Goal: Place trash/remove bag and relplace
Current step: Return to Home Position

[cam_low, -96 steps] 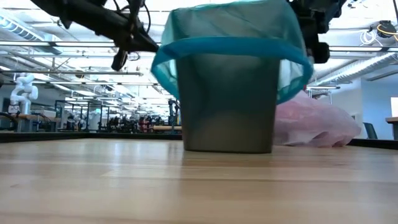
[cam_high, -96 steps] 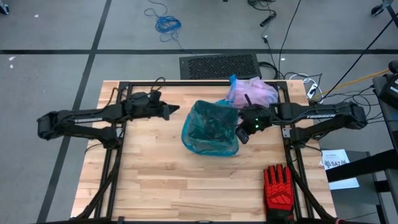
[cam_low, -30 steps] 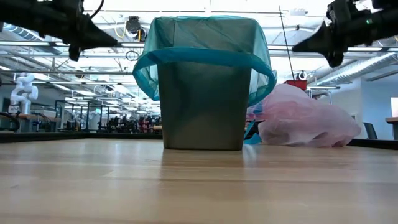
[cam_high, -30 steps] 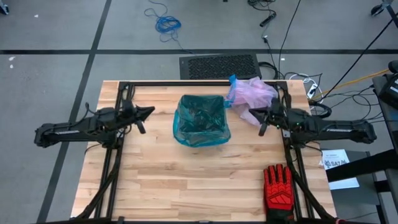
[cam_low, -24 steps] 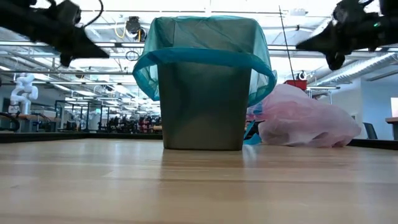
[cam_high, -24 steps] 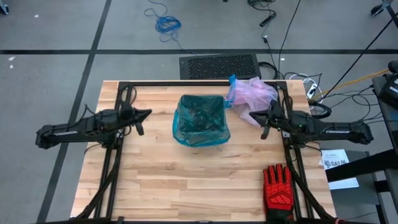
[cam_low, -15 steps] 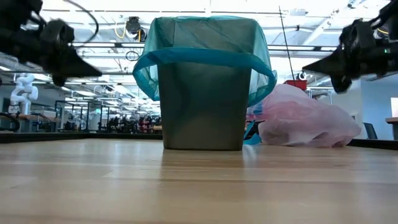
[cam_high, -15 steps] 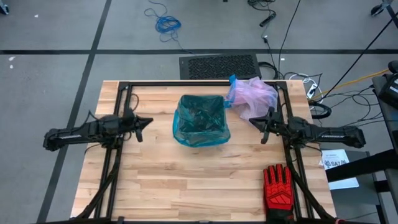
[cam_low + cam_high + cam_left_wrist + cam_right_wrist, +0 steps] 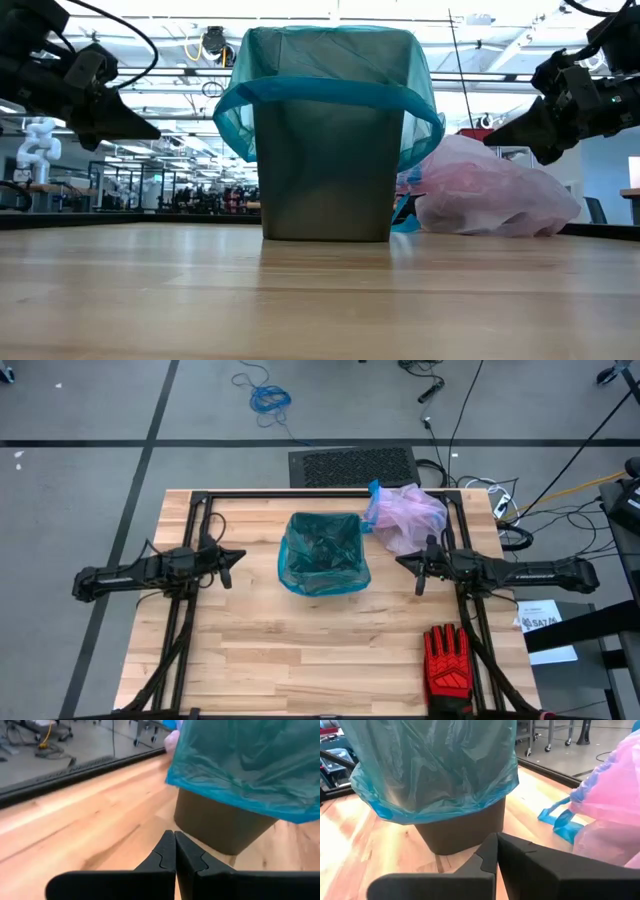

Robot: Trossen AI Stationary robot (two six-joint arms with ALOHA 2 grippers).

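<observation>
A dark bin (image 9: pixel 325 175) stands on the table's middle, lined with a teal-green bag (image 9: pixel 322 555) whose rim folds over its top (image 9: pixel 435 795) (image 9: pixel 235 765). The filled pinkish-lavender bag (image 9: pixel 405 515) with its blue drawstring (image 9: pixel 560 822) lies on the table at the far right of the bin (image 9: pixel 495 190). My left gripper (image 9: pixel 240 554) hovers left of the bin, shut (image 9: pixel 175 851). My right gripper (image 9: pixel 402 561) hovers right of the bin, near the pink bag, shut (image 9: pixel 497 851). No loose trash shows.
A red-and-black work glove (image 9: pixel 447 665) lies at the table's near right corner. Bare wood (image 9: pixel 300 650) stretches between the bin and the near edge. A black frame rail (image 9: pixel 320 493) runs along the far edge. Cables and a mat lie on the floor beyond.
Both arms have drawn back from the bin, the left toward the table's left edge, the right toward the right edge, and both have sunk lower. The bin and its teal bag have shifted slightly left; the pink bag has stayed put.
</observation>
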